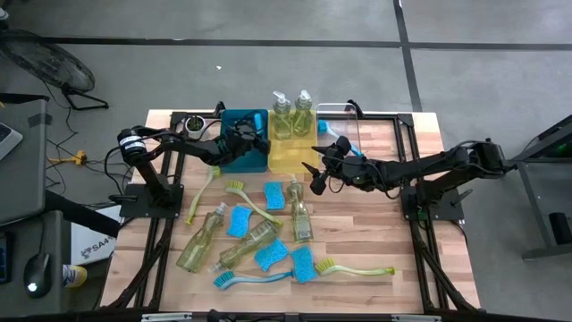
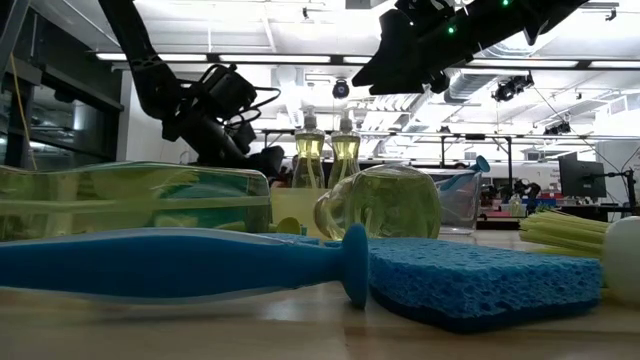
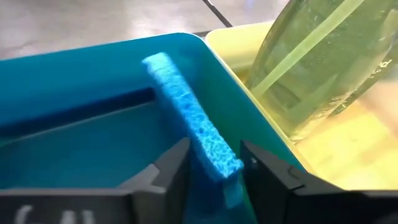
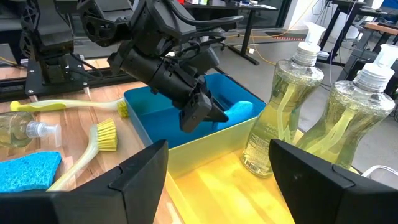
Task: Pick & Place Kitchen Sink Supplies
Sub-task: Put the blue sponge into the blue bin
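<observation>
Sponge [image 3: 193, 134] between left gripper [image 3: 214, 171] fingers, inside blue bin [image 3: 74, 106].

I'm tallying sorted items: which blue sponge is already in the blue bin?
The sponge standing on edge between the left gripper's fingers, inside the blue bin. The other sponges lie flat on the table.

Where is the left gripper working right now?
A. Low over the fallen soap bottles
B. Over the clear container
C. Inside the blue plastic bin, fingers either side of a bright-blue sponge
C: the left gripper is in the blue plastic bin, its fingers flanking the bright-blue sponge standing on edge.
</observation>
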### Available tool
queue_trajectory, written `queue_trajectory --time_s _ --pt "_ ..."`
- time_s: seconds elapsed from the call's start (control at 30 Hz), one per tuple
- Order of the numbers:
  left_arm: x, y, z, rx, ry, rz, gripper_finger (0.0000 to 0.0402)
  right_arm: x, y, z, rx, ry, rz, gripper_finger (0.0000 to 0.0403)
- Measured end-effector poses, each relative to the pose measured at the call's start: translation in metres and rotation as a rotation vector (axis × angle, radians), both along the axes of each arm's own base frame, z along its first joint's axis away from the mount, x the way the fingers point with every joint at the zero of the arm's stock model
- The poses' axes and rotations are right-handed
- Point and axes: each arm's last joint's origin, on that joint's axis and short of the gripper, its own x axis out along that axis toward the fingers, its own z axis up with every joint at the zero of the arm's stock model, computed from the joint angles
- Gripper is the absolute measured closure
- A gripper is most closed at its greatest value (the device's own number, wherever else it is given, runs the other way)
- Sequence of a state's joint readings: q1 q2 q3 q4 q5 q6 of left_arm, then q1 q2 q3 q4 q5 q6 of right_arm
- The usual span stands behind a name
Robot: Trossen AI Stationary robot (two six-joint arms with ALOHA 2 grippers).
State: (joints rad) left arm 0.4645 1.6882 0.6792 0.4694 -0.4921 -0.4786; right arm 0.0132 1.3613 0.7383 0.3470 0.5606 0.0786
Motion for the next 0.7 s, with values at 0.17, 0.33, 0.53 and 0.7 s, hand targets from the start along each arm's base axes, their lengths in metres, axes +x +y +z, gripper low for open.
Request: queue_trajectory --time_s 0.17,0.33,0.53,0.7 --pt "0.001 -0.001 0.000 -0.015 -0.008 -0.029 0.0203 0.000 0.000 0.000 0.000 0.000 0.000 0.0130" --pt "0.001 -0.001 0.000 -0.014 -0.007 -0.030 0.0180 0.000 0.000 -0.001 0.008 0.002 -0.002 0.0130" --pt "0.001 0.000 0.006 0.017 0.005 -0.051 0.0179 0.000 0.000 -0.001 0.015 0.004 -0.005 0.0130" --pt "0.007 0.001 0.014 0.034 -0.003 -0.095 0.0179 0.000 0.000 -0.001 0.015 0.004 -0.004 0.0130"
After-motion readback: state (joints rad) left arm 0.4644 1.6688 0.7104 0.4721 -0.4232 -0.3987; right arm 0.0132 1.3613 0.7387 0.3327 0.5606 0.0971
